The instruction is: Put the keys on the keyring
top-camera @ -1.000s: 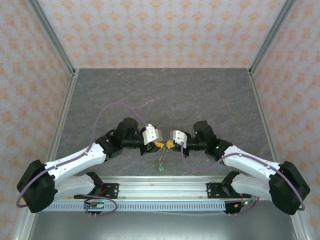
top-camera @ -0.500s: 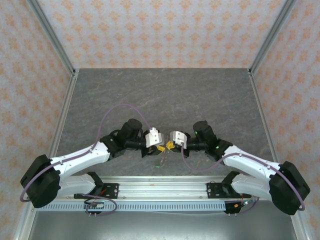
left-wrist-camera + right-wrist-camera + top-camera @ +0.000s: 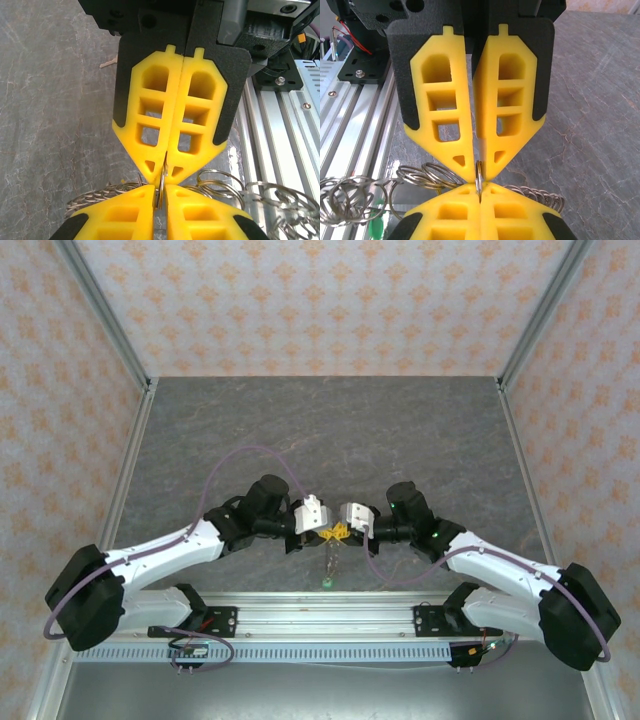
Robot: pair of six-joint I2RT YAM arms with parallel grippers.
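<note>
Grey, marble-veined tabletop (image 3: 330,430) inside orange-patterned wallpapered walls (image 3: 320,300): we see the left gripper (image 3: 322,531) and right gripper (image 3: 343,531), ribbed yellow plastic fingers (image 3: 535,85) tip to tip, the right clamped and the left closing on the thin wire keyring (image 3: 161,182) above the table's near edge, coiled steel loops (image 3: 427,175) spilling alongside, a green tag (image 3: 326,584) dangling beneath.

Thin keyring (image 3: 478,175) stands edge-on, aloft — green-tagged key (image 3: 326,584) dangles below.
</note>
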